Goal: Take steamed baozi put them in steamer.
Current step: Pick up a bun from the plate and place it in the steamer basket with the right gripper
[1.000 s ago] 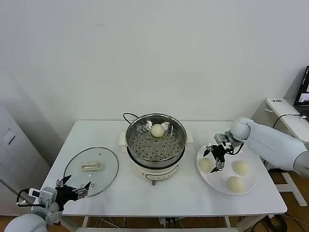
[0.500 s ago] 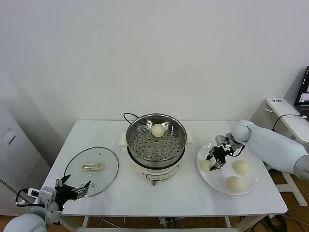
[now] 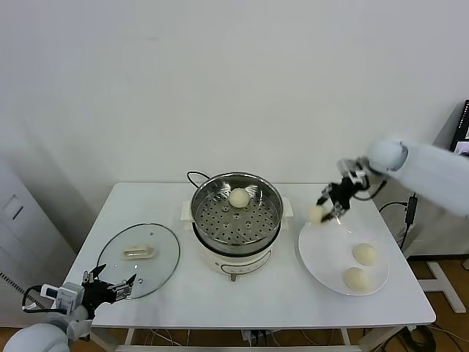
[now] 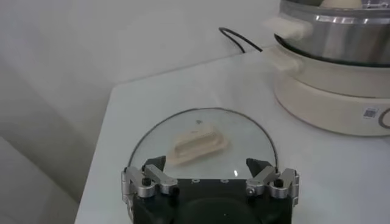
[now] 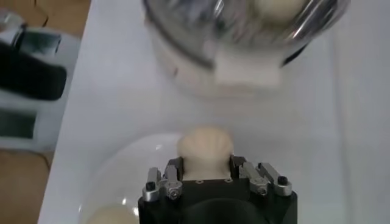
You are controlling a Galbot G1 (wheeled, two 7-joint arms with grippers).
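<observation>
Baozi count four. Left gripper at worktop front-left corner, fingers spread wide, beside glass lid. One bun sits in steamer at centre. Right gripper fingers clamp second bun, lifted above plate edge. Two buns rest on plate.
</observation>
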